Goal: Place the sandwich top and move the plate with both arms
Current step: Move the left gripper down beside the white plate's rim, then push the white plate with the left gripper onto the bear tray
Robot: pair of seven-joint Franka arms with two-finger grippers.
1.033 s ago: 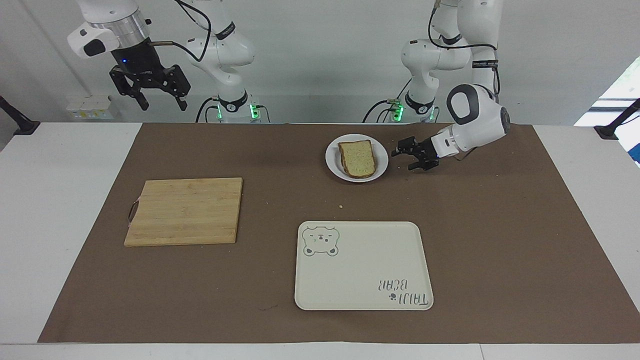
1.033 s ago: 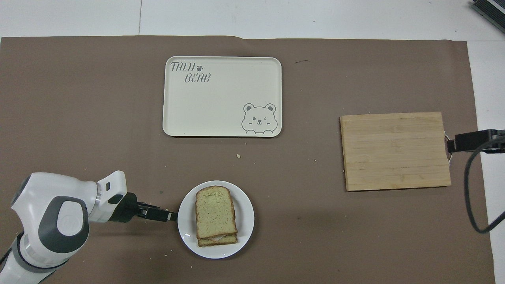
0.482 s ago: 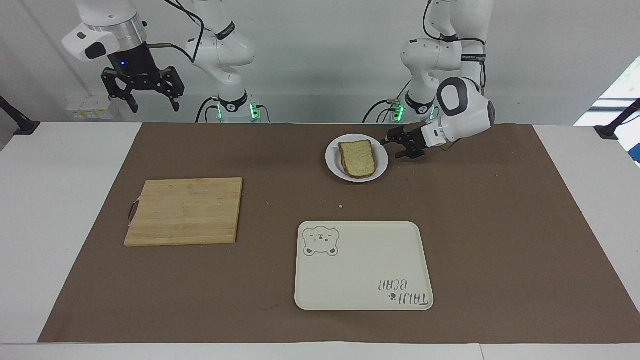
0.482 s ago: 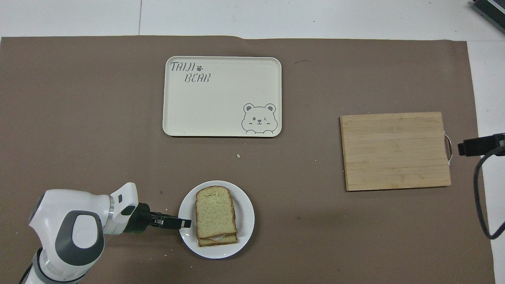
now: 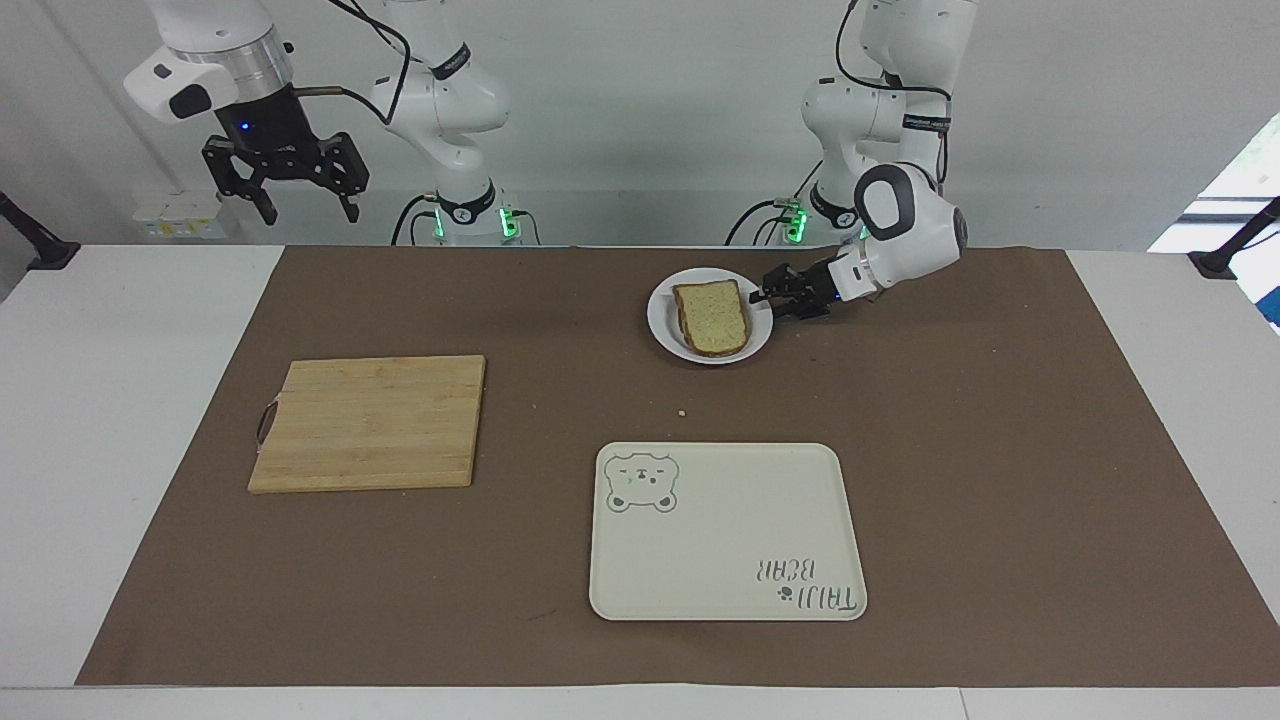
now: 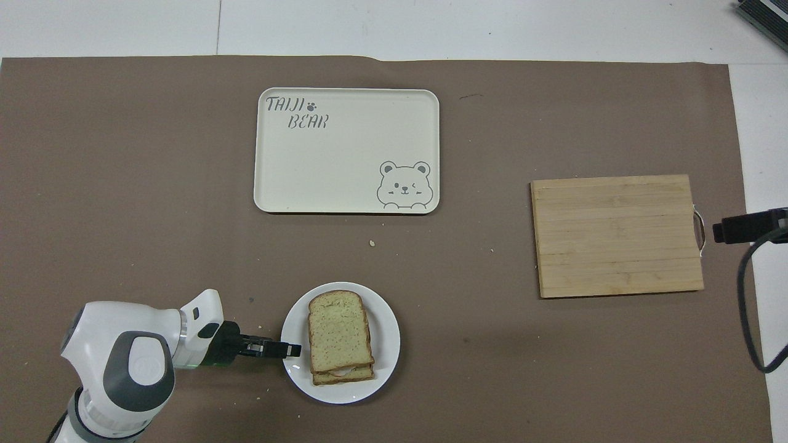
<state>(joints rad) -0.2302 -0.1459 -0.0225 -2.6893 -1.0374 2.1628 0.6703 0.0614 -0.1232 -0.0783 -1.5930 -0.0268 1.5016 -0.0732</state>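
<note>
The sandwich top (image 5: 712, 316) lay on the stacked sandwich on the plate (image 5: 662, 322), which sat on the worktop near the robots, toward the left arm's end. The left claw (image 5: 777, 297) was at the plate's rim; whether it had clamped the rim I could not tell. The right claw (image 5: 286, 182) hung open, raised clear of the worktop at its own end, waiting. Risk, as judged: a one-sided pinch on the thin rim could tip or drag the plate, sliding the top slice off its stack. A loose hold could also slip. The overhead view showed the lower slice and filling under the top (image 6: 340, 333) and the fingertips overlapping the rim (image 6: 294, 363). The facing view alone showed the right claw's height.
</note>
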